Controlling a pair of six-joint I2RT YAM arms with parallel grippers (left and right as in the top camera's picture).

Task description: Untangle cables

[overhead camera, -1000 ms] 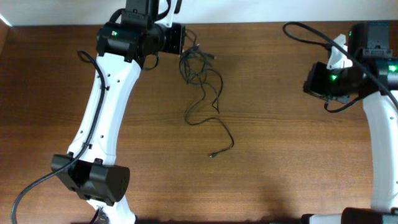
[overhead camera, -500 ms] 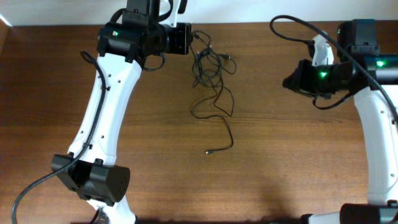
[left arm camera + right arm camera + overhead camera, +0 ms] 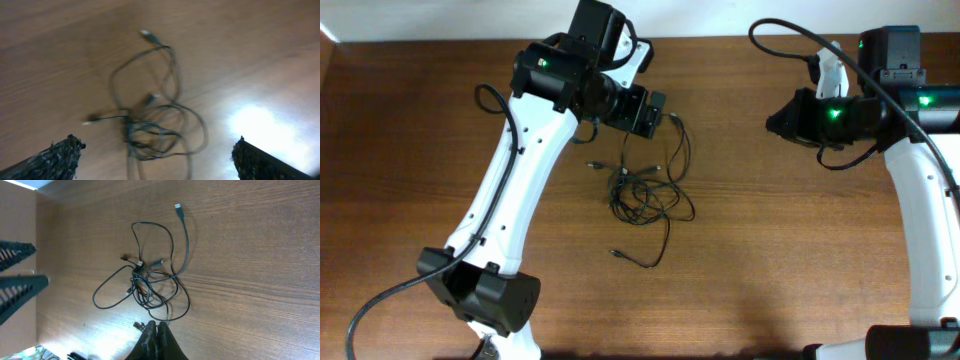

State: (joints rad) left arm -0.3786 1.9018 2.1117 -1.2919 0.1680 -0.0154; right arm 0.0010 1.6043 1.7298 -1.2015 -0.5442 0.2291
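Left gripper (image 3: pixel 652 108): jaws just opened — empty.
Thin black cables (image 3: pixel 645 190): released onto wooden table (image 3: pixel 770 260), still knotted.
Right gripper (image 3: pixel 156 332): jaws closed.

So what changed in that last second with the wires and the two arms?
The left claw opened and let go of the cables, which went from near the far edge of the table to a heap nearer its middle. The left arm's head swung right and turned above them. The right claw drifted left towards them. Unchanged: the right claw is shut and empty, and the cables remain tangled.
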